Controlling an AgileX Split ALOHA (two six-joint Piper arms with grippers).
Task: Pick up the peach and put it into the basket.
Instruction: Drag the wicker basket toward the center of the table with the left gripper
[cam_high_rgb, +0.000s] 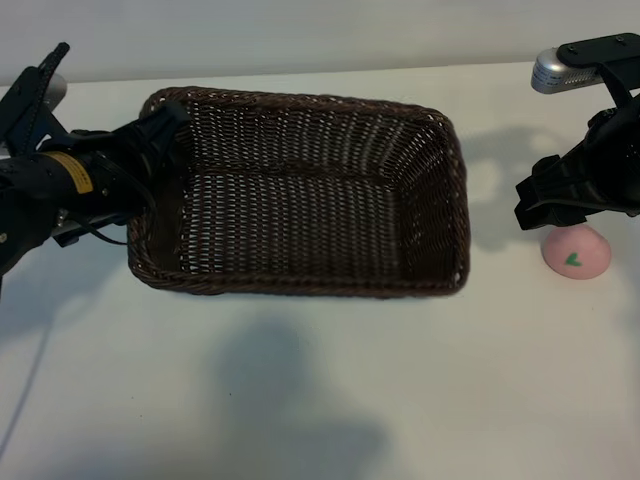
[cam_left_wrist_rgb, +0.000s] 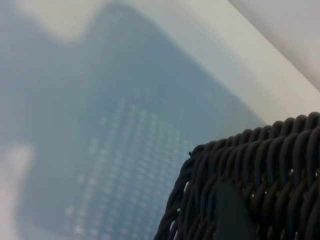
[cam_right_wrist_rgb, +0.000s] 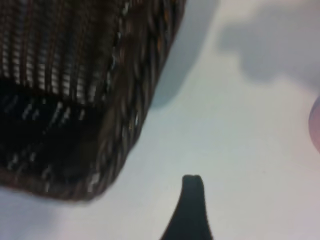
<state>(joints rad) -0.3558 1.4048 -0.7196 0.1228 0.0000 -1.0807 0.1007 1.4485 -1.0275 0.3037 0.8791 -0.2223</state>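
The peach (cam_high_rgb: 577, 251) sat on the tabletop (cam_high_rgb: 330, 390), outside the basket (cam_high_rgb: 455, 170) and just beyond its right end. The right tool (cam_high_rgb: 545, 205) hung released above the peach, touching nothing. The left tool (cam_high_rgb: 160, 135) gripped the basket's left rim. A skewed closing could roll the round fruit away.
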